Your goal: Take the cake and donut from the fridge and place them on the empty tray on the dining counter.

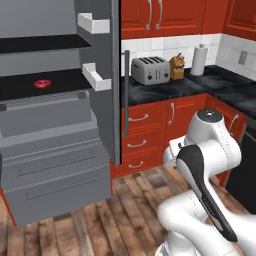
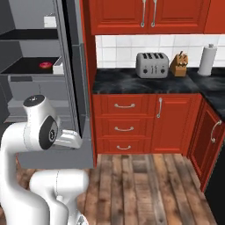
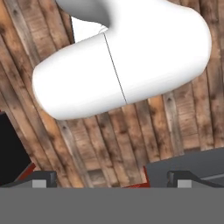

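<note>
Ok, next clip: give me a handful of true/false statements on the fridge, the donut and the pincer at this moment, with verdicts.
1. The fridge stands with its door open. True.
2. The donut is already in the pincer. False: it lies on a black fridge shelf, and the pincer is open and holds nothing, pointing at the wooden floor.
3. The donut has pink icing. True.
4. A toaster stands on the floor beside the fridge. False: it stands on the black counter, near a knife block and a paper towel roll.
5. The two lower fridge drawers are pulled out. False: both look shut.
</note>
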